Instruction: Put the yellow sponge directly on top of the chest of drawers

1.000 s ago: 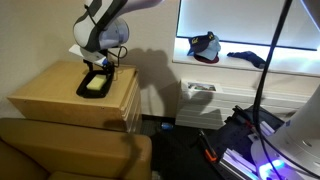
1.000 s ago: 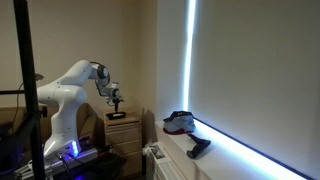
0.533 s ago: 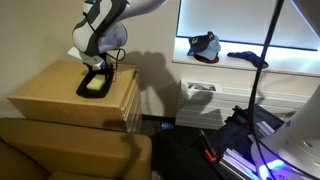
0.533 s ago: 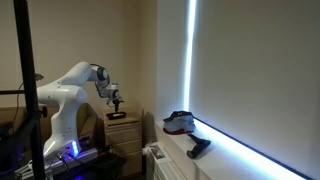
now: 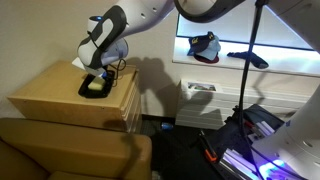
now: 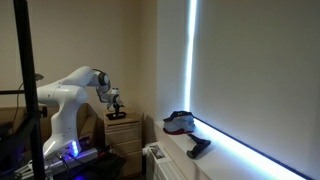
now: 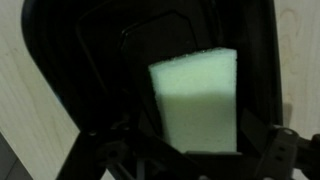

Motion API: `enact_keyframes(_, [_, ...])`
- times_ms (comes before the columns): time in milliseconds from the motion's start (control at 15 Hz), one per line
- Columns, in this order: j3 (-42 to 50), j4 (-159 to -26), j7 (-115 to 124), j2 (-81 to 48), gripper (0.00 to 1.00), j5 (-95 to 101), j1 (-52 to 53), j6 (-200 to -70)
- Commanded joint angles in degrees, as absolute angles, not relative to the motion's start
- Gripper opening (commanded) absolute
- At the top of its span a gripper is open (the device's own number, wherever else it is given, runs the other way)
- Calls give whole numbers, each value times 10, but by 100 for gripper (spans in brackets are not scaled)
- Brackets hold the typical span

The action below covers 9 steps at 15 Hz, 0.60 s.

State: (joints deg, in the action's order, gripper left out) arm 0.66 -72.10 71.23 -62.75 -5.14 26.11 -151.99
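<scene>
The yellow sponge (image 5: 96,85) lies in a flat black tray (image 5: 86,93) on top of the light wooden chest of drawers (image 5: 55,100). My gripper (image 5: 101,72) hangs just above the sponge, pointing down. In the wrist view the pale sponge (image 7: 195,100) fills the middle, inside the black tray (image 7: 90,70). The open gripper (image 7: 190,152) has one dark finger on each side of the sponge's near end. I cannot tell whether the fingers touch it. The chest (image 6: 124,128) and gripper (image 6: 115,102) show small in an exterior view.
A brown padded couch (image 5: 70,150) stands in front of the chest. A radiator (image 5: 200,100) is on the wall to the right. A cap (image 5: 205,46) and dark items lie on the windowsill. A black cable hangs on the right.
The arm has swung forward and lowered, bringing my gripper down closer over the sponge in the tray. The sponge and tray have not moved.
</scene>
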Motion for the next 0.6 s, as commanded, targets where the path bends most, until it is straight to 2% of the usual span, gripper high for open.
enact_keyframes(0, [1, -676, 717, -657, 100, -57, 255, -1509])
enact_keyframes(67, [1, -670, 718, -663, 75, -58, 254, -1504])
enact_keyframes(133, [-2, -667, 715, -666, 74, -59, 252, -1497])
enact_keyframes(533, [0, -643, 721, -668, 33, -56, 249, -1454])
